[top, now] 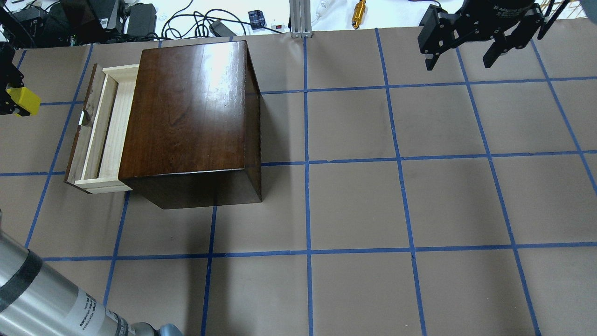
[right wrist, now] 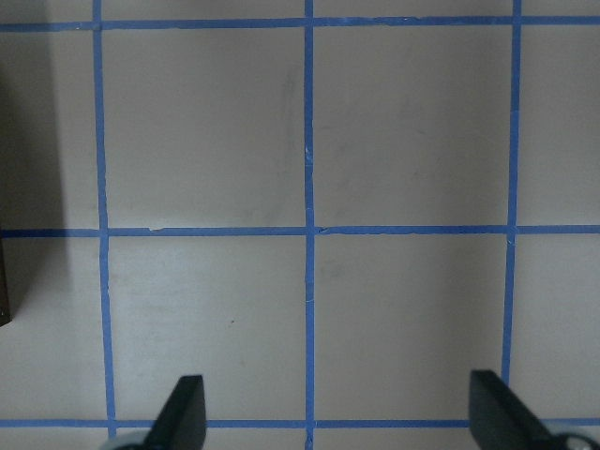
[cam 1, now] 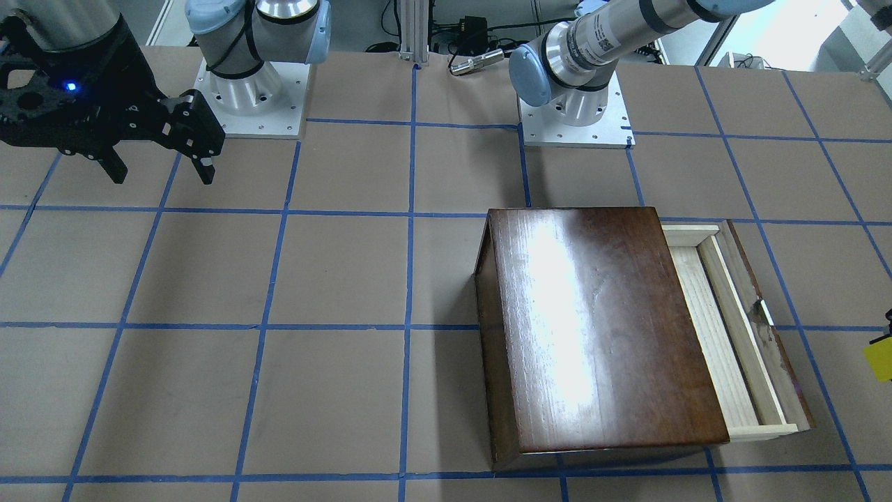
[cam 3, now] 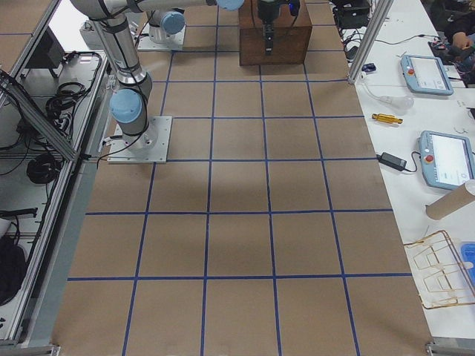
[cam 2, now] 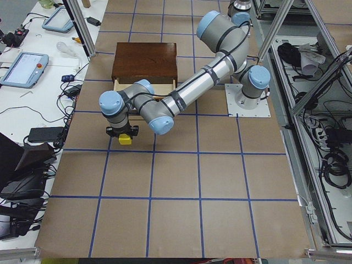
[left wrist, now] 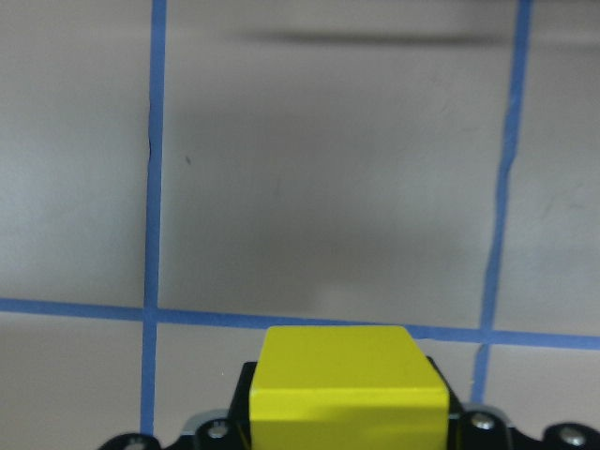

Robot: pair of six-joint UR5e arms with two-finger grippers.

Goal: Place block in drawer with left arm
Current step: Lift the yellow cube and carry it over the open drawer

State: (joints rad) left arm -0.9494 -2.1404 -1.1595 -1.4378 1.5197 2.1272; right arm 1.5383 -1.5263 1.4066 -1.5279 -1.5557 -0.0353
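The yellow block (top: 24,101) is held in my left gripper (top: 10,99), above the table and to the left of the open drawer (top: 105,130). It also shows in the left wrist view (left wrist: 339,382), in the front view (cam 1: 879,359) and in the left side view (cam 2: 125,139). The drawer is a pale wood tray pulled out of the dark-brown wooden box (top: 191,112); it looks empty. Its front and pull show in the front view (cam 1: 763,321). My right gripper (top: 473,44) is open and empty, far from the box; its fingertips (right wrist: 187,412) show wide apart.
The table is brown with a blue tape grid. Cables, a gold-coloured tool (top: 359,8) and an aluminium post (top: 301,18) lie at the far edge. The left arm's forearm (top: 46,298) crosses the near left corner. Both arm bases (cam 1: 251,90) stand behind the box.
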